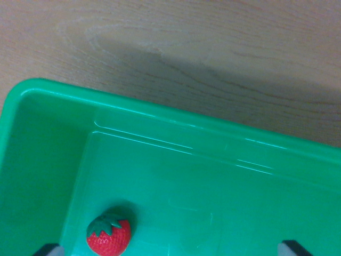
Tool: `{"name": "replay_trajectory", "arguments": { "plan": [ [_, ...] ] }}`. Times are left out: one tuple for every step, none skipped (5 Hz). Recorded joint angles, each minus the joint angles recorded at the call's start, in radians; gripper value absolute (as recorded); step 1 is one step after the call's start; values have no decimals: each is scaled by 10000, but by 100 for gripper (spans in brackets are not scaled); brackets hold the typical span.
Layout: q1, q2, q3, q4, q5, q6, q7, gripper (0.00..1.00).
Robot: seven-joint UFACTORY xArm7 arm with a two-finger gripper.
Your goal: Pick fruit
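A red strawberry [109, 237] with a green leafy cap lies on the floor of a green plastic bin [160, 114], low in the wrist view's left. Only the two dark fingertips of my gripper [171, 249] show, one at the bottom left [50, 249] just beside the strawberry and one at the bottom right [293, 248]. They stand far apart with nothing between them, so the gripper is open. The strawberry sits just inside the left fingertip.
The bin's rim and sloping wall run across the view from the upper left to the right. Beyond it lies a light wooden tabletop [186, 48] with a broad shadow on it.
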Motion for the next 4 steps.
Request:
{"name": "replay_trajectory", "arguments": {
  "plan": [
    [0, 0, 0, 0, 0, 0, 0, 0],
    [40, 146, 64, -337, -2, -473, -112, 0],
    [40, 146, 64, -337, -2, -473, -112, 0],
    [80, 296, 130, -682, -4, -956, -226, 0]
  ]
}}
